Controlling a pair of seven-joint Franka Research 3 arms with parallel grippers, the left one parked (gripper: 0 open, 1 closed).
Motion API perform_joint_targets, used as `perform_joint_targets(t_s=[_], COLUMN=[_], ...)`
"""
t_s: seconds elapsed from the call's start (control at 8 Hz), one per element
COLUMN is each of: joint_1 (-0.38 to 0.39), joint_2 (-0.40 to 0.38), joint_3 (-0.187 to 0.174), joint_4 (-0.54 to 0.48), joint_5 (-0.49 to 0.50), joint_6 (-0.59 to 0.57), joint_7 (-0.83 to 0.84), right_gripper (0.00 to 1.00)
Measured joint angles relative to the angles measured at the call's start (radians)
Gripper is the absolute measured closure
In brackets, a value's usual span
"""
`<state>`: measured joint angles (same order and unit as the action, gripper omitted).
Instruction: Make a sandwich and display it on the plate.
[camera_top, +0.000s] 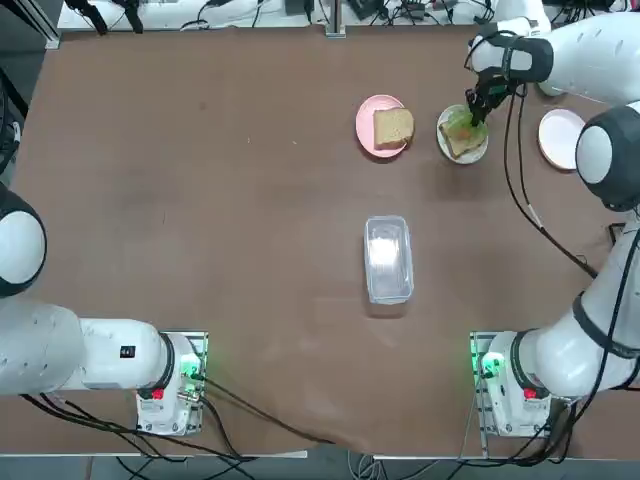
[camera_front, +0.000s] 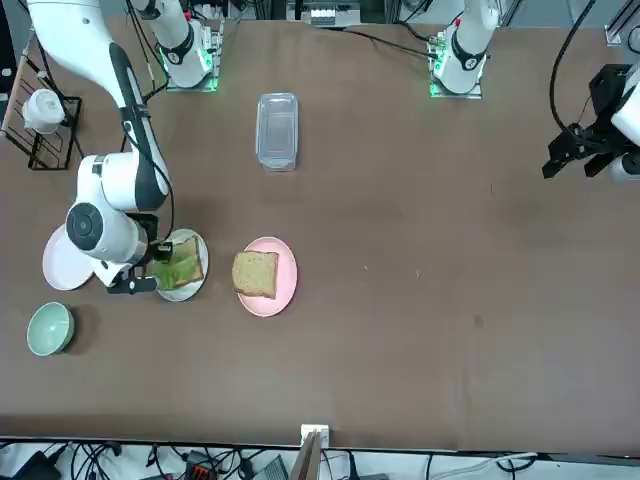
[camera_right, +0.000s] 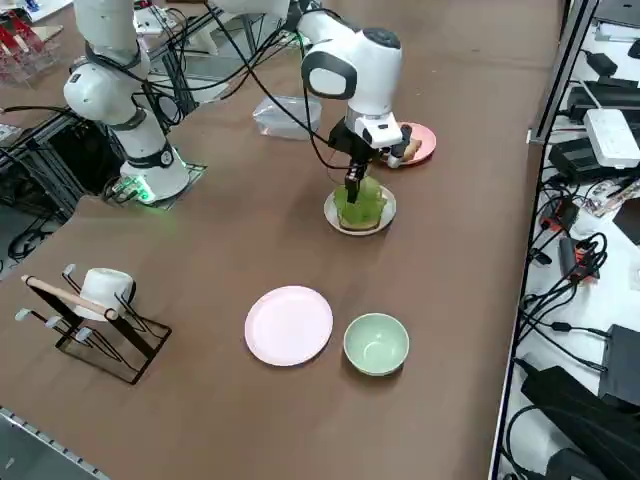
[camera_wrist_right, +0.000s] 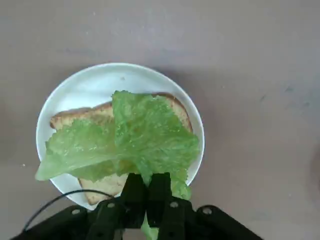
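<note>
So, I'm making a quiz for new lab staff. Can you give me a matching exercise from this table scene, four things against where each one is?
Things:
1. lettuce
2. lone toast slice
3. clear box
4. green bowl

Places:
a. middle of the table
b. on the pink plate
c. beside the empty plate
d. pinched by the right gripper, over toast on the white plate

Pairs: 1-d, 2-b, 3-a, 4-c

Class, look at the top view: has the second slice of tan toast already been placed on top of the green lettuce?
No: the second tan toast slice lies on the round pink plate, beside the small round white plate holding the green lettuce leaf.
</note>
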<state>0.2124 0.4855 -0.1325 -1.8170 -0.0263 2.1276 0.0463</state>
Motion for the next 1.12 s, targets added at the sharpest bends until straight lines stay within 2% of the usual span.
perform_joint_targets(t_s=[0.25,0.38,0.75,1.0,1.12], joint_1=[0.004,0.005,0.005,0.005,0.005], joint_2=[0.01,0.01,0.008,-0.001,-0.012], joint_3=[0.001,0.001,0.001,0.001,0.001], joint_4=[0.0,0.001,0.023,0.065,0.099], joint_5=[0.0,0.0,-0.002,-0.002,-0.002], joint_6=[-0.007,-0.007,-0.012,-0.069,-0.11], joint_7=[0.011,0.012,0.012,0.012,0.013], right_gripper=[0.92,0.86,0.35,0.01,0.0])
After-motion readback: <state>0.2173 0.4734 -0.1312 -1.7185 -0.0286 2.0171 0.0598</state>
